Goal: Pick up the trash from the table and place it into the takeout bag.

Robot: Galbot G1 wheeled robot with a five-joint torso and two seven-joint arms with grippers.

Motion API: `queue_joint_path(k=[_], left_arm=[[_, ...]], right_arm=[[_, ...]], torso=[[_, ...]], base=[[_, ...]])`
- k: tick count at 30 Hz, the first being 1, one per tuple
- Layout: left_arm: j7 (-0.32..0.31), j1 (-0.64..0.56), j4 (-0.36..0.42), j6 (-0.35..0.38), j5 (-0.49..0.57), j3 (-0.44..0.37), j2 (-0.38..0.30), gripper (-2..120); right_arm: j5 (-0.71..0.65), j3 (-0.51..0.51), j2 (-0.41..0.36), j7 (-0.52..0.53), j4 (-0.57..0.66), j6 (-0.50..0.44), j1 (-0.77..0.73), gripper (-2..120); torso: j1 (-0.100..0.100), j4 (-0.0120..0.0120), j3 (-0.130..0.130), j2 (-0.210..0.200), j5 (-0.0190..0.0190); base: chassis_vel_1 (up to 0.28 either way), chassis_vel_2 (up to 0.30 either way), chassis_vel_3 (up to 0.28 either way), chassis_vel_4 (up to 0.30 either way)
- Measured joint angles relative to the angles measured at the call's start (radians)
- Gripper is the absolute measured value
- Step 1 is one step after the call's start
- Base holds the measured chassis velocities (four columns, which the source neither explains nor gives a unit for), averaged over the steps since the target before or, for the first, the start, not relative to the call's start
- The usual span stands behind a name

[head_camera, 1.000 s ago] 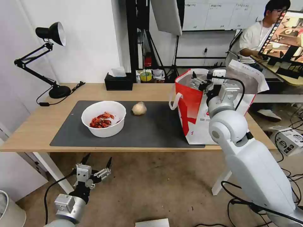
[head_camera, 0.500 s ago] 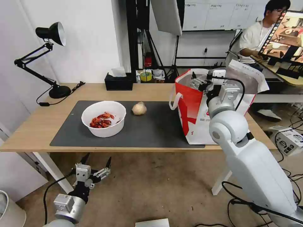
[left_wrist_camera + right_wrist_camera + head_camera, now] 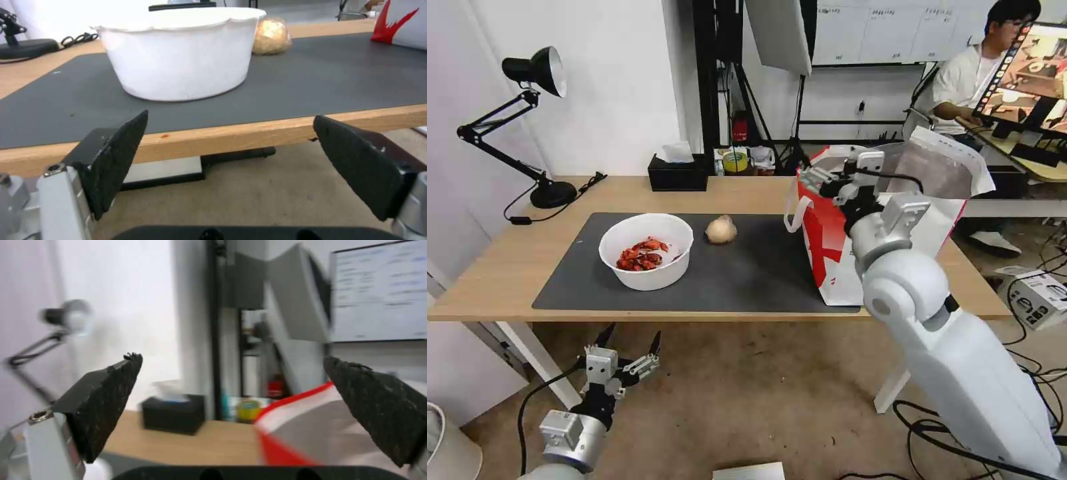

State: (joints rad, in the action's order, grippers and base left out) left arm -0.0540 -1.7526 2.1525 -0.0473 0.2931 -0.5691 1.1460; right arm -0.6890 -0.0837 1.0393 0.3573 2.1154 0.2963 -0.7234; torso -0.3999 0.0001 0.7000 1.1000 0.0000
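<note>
So the right hand (image 3: 820, 179) is hanging up over the bag's (image 3: 834, 260) near-left top edge, fingers (image 3: 106, 400) spread wide apart with nothing between them. The bag is standing upright at the right end of the mat (image 3: 747, 273), its foil mouth gaping open and a white loop handle drooping off the left side. From the right wrist view the red rim of the bag (image 3: 289, 426) is sitting just under the open fingers, though that shot is pretty smeared, so I can't really say whether the hand is right above the opening or a bit left of it.

The left hand (image 3: 627, 347) is sitting low, below the front edge of the surface (image 3: 494, 280) near its left end, fingers also open and holding nothing. Its wrist view is looking straight across the front edge at the bowl (image 3: 178, 56).

The bowl (image 3: 646, 250) is resting on the left part of the mat, red shells piled inside. The wrapped ball (image 3: 721, 229) is lying just to the right of it, toward the back edge of the mat, close but not touching. In the left wrist view the ball (image 3: 271, 36) is peeking out behind the bowl.

A black tissue box (image 3: 678, 173) is parked at the back edge of the surface, and a black lamp (image 3: 534, 120) is standing at the back left corner.
</note>
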Motion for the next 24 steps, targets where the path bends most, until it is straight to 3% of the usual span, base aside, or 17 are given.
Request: queue_joint_path(k=[5, 13, 15, 24], left_arm=[[0.0, 0.013, -0.001, 0.0, 0.009, 0.004, -0.007, 100], [-0.001, 0.062, -0.024, 0.0, 0.027, 0.041, -0.031, 100], [-0.001, 0.073, -0.029, 0.0, 0.03, 0.048, -0.037, 100], [0.001, 0.078, -0.028, 0.001, 0.035, 0.051, -0.039, 100]], right_arm=[[-0.012, -0.004, -0.049, -0.081, 0.053, -0.016, -0.101, 100], [-0.008, -0.084, -0.167, -0.087, 0.168, -0.02, -0.343, 100], [-0.001, -0.096, -0.177, -0.086, 0.182, -0.021, -0.383, 100], [0.084, -0.13, -0.192, -0.098, 0.22, -0.059, -0.581, 100]], torso=[[0.0, 0.0001, 0.0, 0.0, 0.0001], [0.0, -0.0001, 0.0, 0.0, -0.0006], [0.0, -0.0011, 0.0, 0.0, 0.0001], [0.0, -0.0002, 0.0, 0.0, 0.0]], base=[[0.0, 0.0, 0.0, 0.0], [0.0, 0.0, 0.0, 0.0], [0.0, 0.0, 0.0, 0.0], [0.0, 0.0, 0.0, 0.0]])
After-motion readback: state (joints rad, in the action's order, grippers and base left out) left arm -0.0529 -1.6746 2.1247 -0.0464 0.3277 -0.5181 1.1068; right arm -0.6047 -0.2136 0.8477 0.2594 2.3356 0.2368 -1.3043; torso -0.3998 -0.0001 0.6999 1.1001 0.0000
